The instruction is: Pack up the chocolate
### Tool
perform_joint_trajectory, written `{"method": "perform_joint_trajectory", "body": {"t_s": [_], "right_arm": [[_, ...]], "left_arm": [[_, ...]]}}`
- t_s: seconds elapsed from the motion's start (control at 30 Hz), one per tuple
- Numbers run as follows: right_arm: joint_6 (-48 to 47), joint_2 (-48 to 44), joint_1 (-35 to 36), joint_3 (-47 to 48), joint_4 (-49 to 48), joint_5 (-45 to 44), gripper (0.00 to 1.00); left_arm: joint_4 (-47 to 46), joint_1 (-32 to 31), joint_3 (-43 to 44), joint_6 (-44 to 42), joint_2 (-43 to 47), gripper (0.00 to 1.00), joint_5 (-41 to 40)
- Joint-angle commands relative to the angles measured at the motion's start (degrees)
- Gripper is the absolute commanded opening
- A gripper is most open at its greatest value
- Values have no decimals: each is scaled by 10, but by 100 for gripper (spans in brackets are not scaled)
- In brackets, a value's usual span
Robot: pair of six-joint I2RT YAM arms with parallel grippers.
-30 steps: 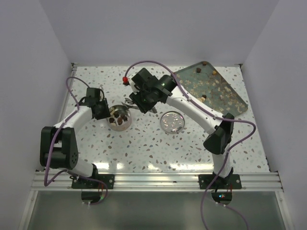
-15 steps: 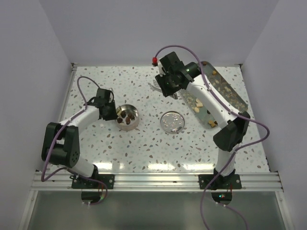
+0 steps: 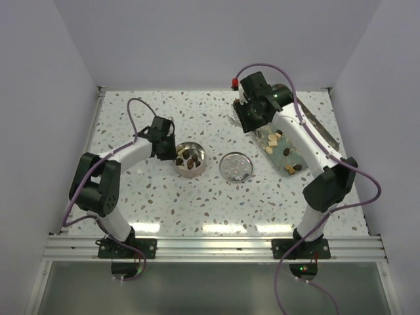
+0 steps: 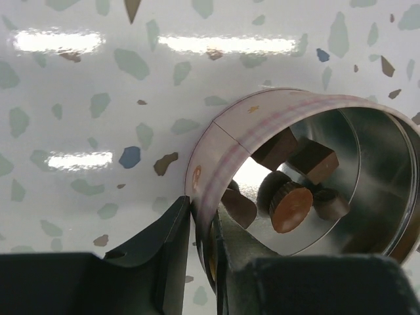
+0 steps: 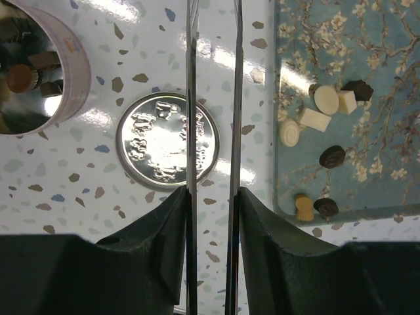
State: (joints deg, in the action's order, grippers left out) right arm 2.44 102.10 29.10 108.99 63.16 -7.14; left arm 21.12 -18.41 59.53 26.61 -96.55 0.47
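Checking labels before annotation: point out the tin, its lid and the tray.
tin [image 4: 226,138], left wrist view, on its pale outer wall.
lid [image 5: 154,147], right wrist view, on its embossed top.
tray [image 5: 387,59], right wrist view, on a bare patch of the floral surface.

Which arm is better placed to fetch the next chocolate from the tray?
Probably right: the right gripper holds tweezers beside the tray of chocolates, while the left gripper is clamped on the tin wall.
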Motion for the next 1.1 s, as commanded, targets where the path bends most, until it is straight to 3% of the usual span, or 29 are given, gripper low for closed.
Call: {"method": "perform_joint_trajectory", "body": {"t_s": [0.0,0.1,0.17,0.33,0.53,0.63,0.87,1.07], "right_arm": [[-2,-41,-12,-6,-16,-16,38],[-1,-43,-20,-6,-15,-18,38],[0,-44,-25,-5,-15,-19,38],[-4,-46,-46,-6,-11,-35,38],[-7,-66,-109,-34,-19,-33,38],[-9,-78,-147,-59,-25,-31,38],[2,-103,-223,-126,-45,-30,38],[34,-139,-235,-208,-31,-23,39]], "left_arm": [[-25,-22,38,21,-15,24,11],[-26,-27,45,27,-19,25,13],[-25,-27,49,26,-17,33,13],[-14,-28,61,10,1,77,16],[8,-26,82,-8,44,100,3],[27,-8,102,-17,63,100,-3],[11,118,116,-22,128,100,10],[21,137,148,-49,115,100,2]]}}
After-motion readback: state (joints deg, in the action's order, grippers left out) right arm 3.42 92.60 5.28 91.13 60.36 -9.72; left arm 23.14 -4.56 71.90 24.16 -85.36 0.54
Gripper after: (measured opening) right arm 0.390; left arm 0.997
